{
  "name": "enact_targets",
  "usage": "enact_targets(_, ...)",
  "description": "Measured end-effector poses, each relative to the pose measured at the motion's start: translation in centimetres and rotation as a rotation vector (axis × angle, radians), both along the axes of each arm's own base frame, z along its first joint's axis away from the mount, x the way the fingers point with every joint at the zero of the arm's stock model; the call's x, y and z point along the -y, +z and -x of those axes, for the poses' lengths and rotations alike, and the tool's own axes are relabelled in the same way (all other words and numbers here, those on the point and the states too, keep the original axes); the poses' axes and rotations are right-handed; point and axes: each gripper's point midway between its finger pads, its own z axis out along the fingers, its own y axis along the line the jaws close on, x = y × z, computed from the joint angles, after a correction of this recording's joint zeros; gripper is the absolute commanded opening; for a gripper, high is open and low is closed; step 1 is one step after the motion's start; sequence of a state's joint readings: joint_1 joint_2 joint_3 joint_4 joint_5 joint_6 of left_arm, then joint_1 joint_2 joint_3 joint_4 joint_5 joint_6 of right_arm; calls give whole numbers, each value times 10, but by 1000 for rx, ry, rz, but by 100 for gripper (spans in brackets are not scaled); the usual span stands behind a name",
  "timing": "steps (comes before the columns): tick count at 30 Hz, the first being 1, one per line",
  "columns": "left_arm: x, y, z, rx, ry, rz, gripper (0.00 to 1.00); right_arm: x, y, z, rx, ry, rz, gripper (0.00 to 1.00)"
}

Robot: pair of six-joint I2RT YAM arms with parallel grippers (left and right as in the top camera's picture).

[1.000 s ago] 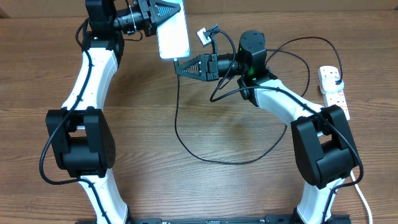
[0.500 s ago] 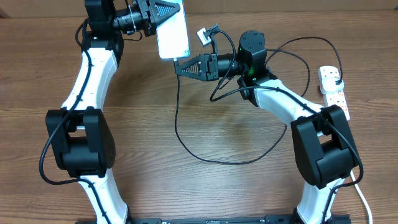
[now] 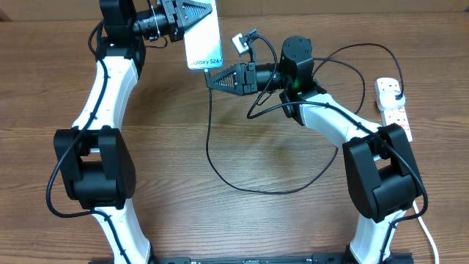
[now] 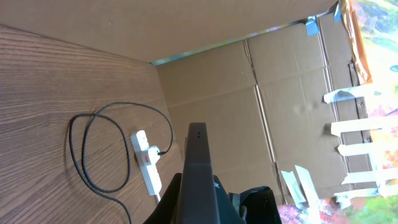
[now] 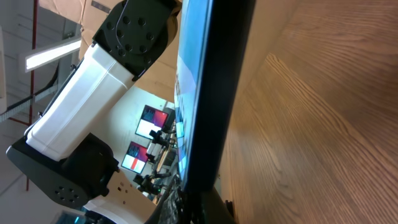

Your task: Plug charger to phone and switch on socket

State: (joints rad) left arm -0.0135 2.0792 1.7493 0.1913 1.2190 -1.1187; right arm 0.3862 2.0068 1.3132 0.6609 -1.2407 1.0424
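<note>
My left gripper (image 3: 192, 20) is shut on the phone (image 3: 204, 40) and holds it in the air at the far middle, teal screen up, with the "Galaxy S24+" end toward the right arm. My right gripper (image 3: 210, 78) is shut on the charger's tip right at the phone's lower end. The black charger (image 3: 242, 187) cable loops down across the table and back up to its plug (image 3: 396, 97) in the white socket (image 3: 393, 108) at the right edge. In the left wrist view the phone's dark edge (image 4: 199, 177) fills the jaws. In the right wrist view the phone (image 5: 214, 93) stands just above the fingers (image 5: 199, 208).
The socket (image 4: 147, 165) and cable (image 4: 93, 155) also show in the left wrist view, in front of a cardboard wall (image 4: 249, 99). A small camera is mounted on the right wrist. The socket's thick white cord (image 3: 427, 231) runs down the right edge.
The phone has not moved, but its screen now shows the text. Both arms have hardly moved.
</note>
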Motion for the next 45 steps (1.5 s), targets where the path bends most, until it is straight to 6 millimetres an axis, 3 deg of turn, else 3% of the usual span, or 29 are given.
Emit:
enact_targets(24,2,0,-2,32,13,-13,4,-1,0,-7,-27,-43,1,4)
enact_targets(25,2,0,-2,32,12,-13,4,-1,0,-7,-27,-43,1,9)
enact_targets(26,2,0,-2,33,11,-13,4,-1,0,-7,-32,-42,1,21)
enact_targets(30,8,0,7,25,-42,-6,4,0,1,-20,-28,-117,-4,80)
enact_targets(33,9,1,10,25,-64,-2,4,2,1,-27,-29,-154,-5,89)
enact_targets(37,4,1,10,25,-61,-1,4,2,1,-30,-29,-169,-6,93)
enact_targets(45,-42,0,1,16,0,3,4,9,0,-36,-38,-190,-1,100)
